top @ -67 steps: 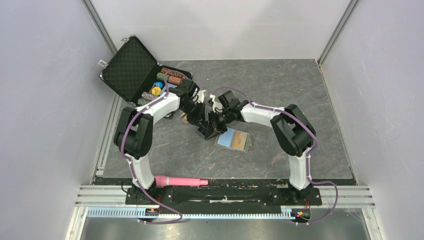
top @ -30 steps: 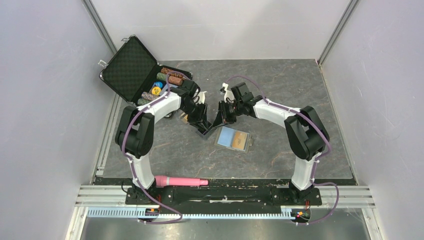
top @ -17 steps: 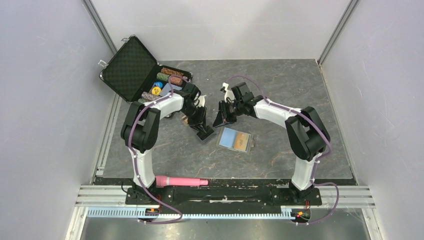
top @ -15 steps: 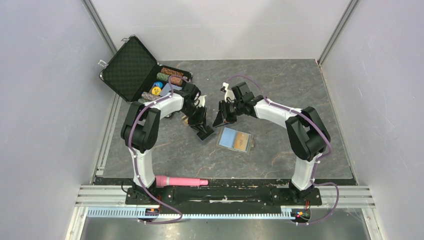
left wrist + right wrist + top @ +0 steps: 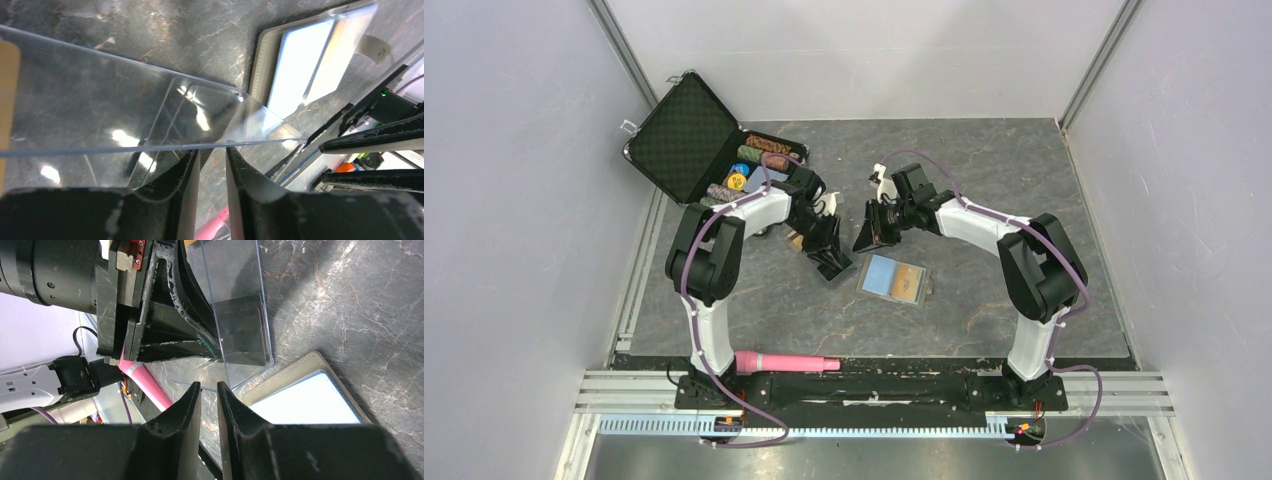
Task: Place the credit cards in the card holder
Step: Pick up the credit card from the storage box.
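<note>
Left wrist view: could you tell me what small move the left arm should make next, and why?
Probably work the fingertips onto the dark card in the clear box and close on it. The left gripper is slightly open and holds no card yet, and the holder lies open right beside it, blue inside facing up.

ARMS: left arm [image 5: 754, 208], right arm [image 5: 972, 222], white links, black joints | CABLES: purple cable [image 5: 910, 154] along each arm | END EFFECTORS: left end effector [image 5: 212, 150], right end effector [image 5: 209, 386], black, scuffed

Taupe card holder [image 5: 894, 279], blue inside; grey marbled table [image 5: 994, 170].
</note>
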`<act>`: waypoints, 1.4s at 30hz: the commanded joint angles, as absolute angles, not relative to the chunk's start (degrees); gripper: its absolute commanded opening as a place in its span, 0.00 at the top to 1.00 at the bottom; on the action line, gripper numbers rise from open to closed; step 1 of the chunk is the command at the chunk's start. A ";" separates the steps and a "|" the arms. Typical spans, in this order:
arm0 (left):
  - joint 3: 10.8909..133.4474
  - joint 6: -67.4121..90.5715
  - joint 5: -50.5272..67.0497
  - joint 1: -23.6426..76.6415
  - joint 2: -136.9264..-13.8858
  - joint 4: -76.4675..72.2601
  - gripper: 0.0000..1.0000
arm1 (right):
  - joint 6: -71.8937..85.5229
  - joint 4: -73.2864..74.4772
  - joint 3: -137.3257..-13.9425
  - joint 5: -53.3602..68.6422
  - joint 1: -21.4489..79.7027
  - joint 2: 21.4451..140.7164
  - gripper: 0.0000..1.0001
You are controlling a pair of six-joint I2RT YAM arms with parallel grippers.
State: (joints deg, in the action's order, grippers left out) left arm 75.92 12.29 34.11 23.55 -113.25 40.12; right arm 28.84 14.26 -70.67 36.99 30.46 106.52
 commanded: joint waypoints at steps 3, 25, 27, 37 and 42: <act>77.76 7.76 22.66 23.68 -110.66 42.95 0.62 | 28.11 12.99 -69.56 36.73 30.31 103.72 0.79; 76.53 6.41 19.96 23.85 -111.54 42.43 0.75 | 40.58 -1.71 -61.64 44.60 34.73 105.93 0.76; 75.80 6.72 21.30 23.93 -111.13 42.45 0.82 | 40.95 -2.24 -63.14 44.67 34.72 107.71 0.76; 72.26 10.77 24.17 25.05 -105.93 39.82 0.95 | 39.82 -0.11 -71.85 43.30 33.26 114.40 0.76; 73.17 11.60 20.92 25.14 -103.65 40.11 0.98 | 37.64 3.64 -72.47 42.03 32.74 113.98 0.76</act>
State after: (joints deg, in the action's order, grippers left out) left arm 72.86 9.10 18.15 23.66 -107.46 38.94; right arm 40.10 5.26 -69.25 46.19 33.45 113.51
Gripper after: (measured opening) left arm 0.032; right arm 0.238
